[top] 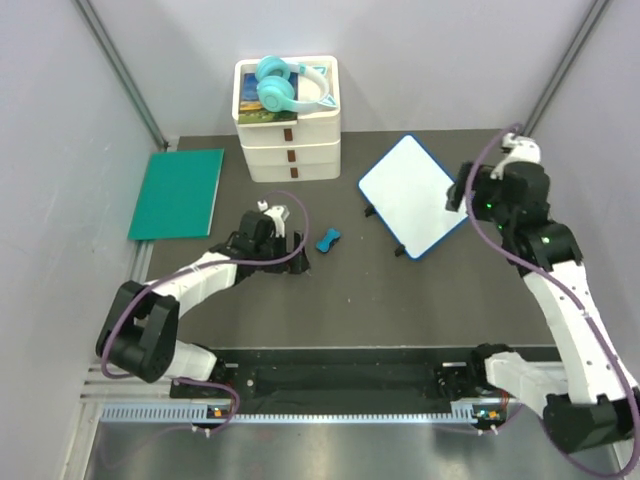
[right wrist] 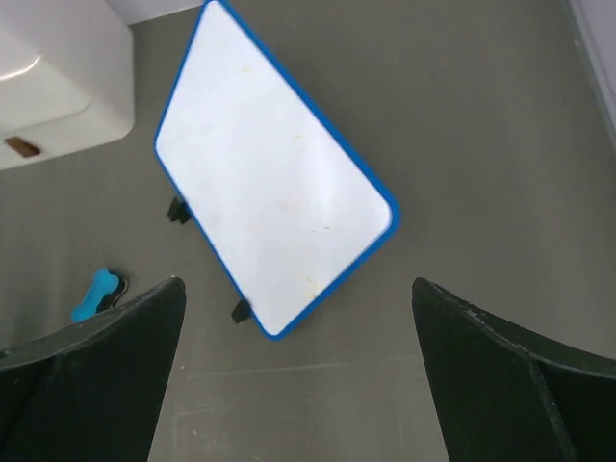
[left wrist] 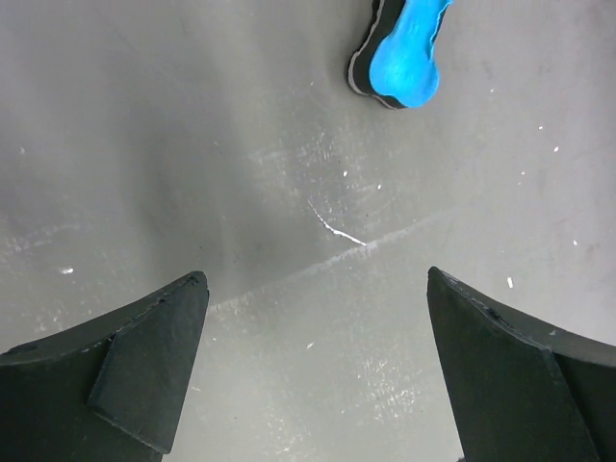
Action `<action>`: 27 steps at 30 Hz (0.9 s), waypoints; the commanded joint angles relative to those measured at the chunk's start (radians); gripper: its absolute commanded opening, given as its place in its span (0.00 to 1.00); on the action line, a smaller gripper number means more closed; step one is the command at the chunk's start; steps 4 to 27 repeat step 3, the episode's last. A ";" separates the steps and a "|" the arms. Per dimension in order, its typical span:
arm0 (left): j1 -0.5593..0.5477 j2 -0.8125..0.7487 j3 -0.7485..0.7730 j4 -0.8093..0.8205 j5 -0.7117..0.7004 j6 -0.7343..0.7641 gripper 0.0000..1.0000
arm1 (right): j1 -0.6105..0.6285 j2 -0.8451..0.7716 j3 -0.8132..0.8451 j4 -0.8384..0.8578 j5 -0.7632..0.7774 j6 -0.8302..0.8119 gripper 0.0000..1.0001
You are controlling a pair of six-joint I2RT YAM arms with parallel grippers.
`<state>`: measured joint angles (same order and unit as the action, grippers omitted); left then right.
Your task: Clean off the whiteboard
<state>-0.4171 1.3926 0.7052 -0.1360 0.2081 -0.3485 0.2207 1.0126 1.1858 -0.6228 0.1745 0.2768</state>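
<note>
The whiteboard (top: 413,195) lies turned at an angle on the dark table, right of centre; it is white with a thin blue frame and small black feet. In the right wrist view the whiteboard (right wrist: 274,173) shows only faint yellowish specks. My right gripper (right wrist: 296,284) hangs open above the board's near corner, holding nothing; from above, the right gripper (top: 466,196) sits at the board's right edge. A small blue eraser (top: 328,239) rests on the table left of the board. My left gripper (left wrist: 316,277) is open, low over bare table, with the eraser (left wrist: 402,53) just ahead of it.
A white stack of drawers (top: 287,120) stands at the back with teal headphones (top: 285,85) on top. A green flat mat (top: 178,192) lies at the back left. Grey walls close in on both sides.
</note>
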 commanded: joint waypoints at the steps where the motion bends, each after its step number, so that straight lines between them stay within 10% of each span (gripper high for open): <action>1: 0.023 0.009 0.040 0.030 0.056 0.014 0.99 | -0.148 -0.069 -0.116 0.030 -0.085 0.050 0.99; 27: 0.037 0.023 0.049 0.024 0.066 0.013 0.99 | -0.188 -0.083 -0.175 0.067 -0.134 0.059 0.99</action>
